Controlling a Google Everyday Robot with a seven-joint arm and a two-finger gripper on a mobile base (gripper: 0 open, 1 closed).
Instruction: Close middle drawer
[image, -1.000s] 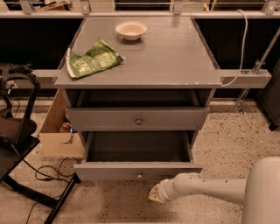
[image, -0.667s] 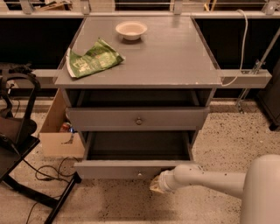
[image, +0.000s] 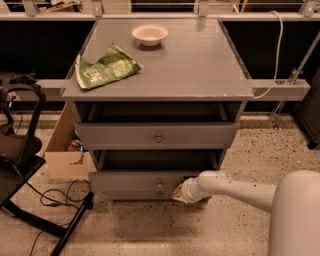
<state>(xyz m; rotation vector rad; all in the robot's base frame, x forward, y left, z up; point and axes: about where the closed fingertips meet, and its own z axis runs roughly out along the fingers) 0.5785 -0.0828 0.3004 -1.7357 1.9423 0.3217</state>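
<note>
The middle drawer is a grey front with a small round knob, low on the grey cabinet. It stands about half out of the cabinet, with a dark strip of its tray showing above the front. My gripper, at the end of the white arm coming in from the right, rests against the right part of that front, just right of the knob. A wider grey drawer front sits above. A narrower front shows just below.
A white bowl and a green bag lie on the cabinet top. A cardboard box stands at the cabinet's left. A black frame and floor cables lie further left. A white cable hangs at the right.
The middle drawer has slid from far out to about half in. My gripper has moved forward and up with its front.
</note>
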